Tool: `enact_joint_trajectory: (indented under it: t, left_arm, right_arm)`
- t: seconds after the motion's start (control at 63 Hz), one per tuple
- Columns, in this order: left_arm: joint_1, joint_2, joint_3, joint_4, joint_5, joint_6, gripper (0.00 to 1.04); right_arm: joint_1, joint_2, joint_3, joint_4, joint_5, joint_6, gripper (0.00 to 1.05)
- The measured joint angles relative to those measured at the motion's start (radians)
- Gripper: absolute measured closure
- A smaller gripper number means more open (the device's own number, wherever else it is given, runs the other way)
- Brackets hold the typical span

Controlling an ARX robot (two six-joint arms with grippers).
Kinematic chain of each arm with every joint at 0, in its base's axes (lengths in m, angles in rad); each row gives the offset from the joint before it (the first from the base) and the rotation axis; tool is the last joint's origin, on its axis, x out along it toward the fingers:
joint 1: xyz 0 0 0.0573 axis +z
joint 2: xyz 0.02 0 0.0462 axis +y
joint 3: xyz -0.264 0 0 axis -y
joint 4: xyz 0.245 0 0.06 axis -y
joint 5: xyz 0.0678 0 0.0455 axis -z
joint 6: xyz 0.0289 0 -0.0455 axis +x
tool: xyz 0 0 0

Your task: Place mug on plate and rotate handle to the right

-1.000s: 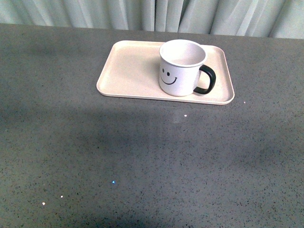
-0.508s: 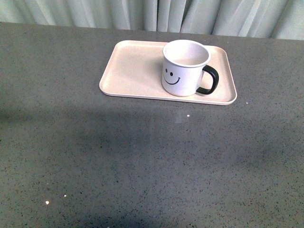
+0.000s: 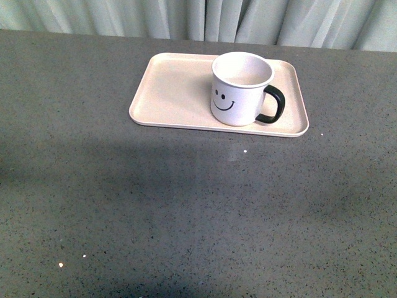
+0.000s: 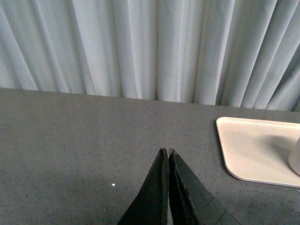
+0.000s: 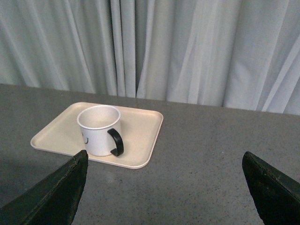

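Front view shows the mug (image 3: 239, 93) upright on the plate (image 3: 173, 87), at its right end near the front rim, handle (image 3: 273, 103) pointing right, so a stray nudge could swing the handle or push the mug over the rim. Left fingers (image 4: 154, 197) are pressed together empty and right fingers (image 5: 56, 197) spread wide, both off the plate; only a curtain (image 3: 205, 18) hangs behind it.

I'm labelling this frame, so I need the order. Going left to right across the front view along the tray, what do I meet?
The plate, bare on its left half → the mug, smiley face toward the camera → its black handle → the plate's right rim.
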Motion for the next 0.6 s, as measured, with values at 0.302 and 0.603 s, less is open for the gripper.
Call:
enact_joint_trajectory:
  t: [0.302,0.603]
  left_arm:
    - [0.0,-0.157,0.0,-0.15,0.0,0.0,1.03]
    - [0.0,-0.266,0.0,-0.259,0.0,0.0,1.03]
  right_arm:
    - [0.0,0.0,0.0,0.0,0.0,0.0,0.09]
    - [0.0,0.0,0.0,0.0,0.0,0.0,0.09]
